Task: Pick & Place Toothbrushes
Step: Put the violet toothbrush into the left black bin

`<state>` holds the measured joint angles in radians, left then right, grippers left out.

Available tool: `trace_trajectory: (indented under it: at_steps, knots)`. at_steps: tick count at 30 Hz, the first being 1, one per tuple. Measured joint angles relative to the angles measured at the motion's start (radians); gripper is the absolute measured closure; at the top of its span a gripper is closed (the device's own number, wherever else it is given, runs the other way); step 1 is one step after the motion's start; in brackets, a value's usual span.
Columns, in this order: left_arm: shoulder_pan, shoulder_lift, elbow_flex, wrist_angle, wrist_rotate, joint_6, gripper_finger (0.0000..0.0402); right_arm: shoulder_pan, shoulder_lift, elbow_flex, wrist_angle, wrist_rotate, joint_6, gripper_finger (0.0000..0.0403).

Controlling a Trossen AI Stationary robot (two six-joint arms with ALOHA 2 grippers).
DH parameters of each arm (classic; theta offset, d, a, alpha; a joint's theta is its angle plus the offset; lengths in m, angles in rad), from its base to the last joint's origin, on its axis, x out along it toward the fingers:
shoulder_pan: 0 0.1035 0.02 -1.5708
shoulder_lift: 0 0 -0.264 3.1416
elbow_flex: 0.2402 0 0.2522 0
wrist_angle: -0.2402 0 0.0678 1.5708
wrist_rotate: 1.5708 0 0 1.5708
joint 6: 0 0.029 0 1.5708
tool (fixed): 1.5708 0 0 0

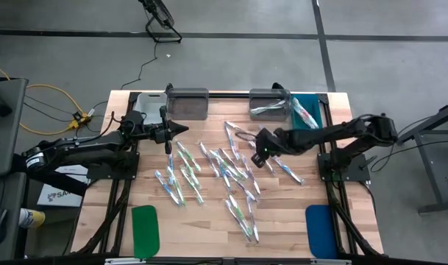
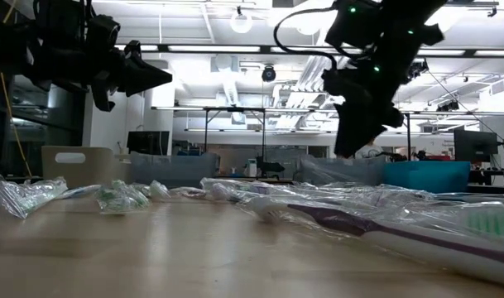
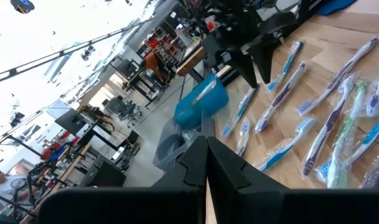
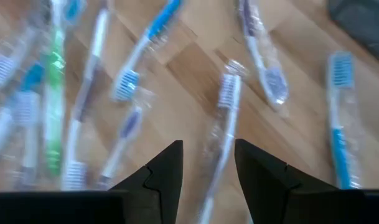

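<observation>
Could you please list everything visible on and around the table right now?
clear-wrapped toothbrushes: a couple dozen, whitish with blue, green, purple accents, scattered mid-table
grey plastic bins: two, far table edge, the right one holding toothbrushes
teal bin: one, far right corner, holding toothbrushes
flat green pad: one, near left edge
flat blue pad: one, near right edge
left gripper: shut, empty, above table's left
right gripper: open, over a clear toothbrush

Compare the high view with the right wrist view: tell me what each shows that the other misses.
Only the high view: the left end effector, shut, hovering near a grey bin, plus the green pad and blue pad.
Only the right wrist view: the right end effector open above a clear-handled toothbrush.
Both: wrapped toothbrushes scattered on the wooden table.
</observation>
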<state>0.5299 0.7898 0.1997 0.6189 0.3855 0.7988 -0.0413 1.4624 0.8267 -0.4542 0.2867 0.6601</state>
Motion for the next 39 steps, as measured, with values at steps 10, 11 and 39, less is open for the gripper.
trace_trajectory:
  at_steps: [10, 11, 39]
  knots:
    - [0.000, 0.000, 0.000, 0.000, 0.000, -0.001, 0.0401, 0.098, 0.001, -0.092, 0.134, 0.089, 0.043, 0.0265]
    - [0.000, 0.000, 0.000, 0.000, 0.000, -0.001, 0.0401, 0.106, 0.008, -0.101, 0.143, 0.100, 0.039, 0.0265]
    - [0.000, 0.000, 0.000, -0.009, 0.000, -0.002, 0.0401, 0.164, 0.227, -0.141, 0.325, 0.253, -0.007, 0.0359]
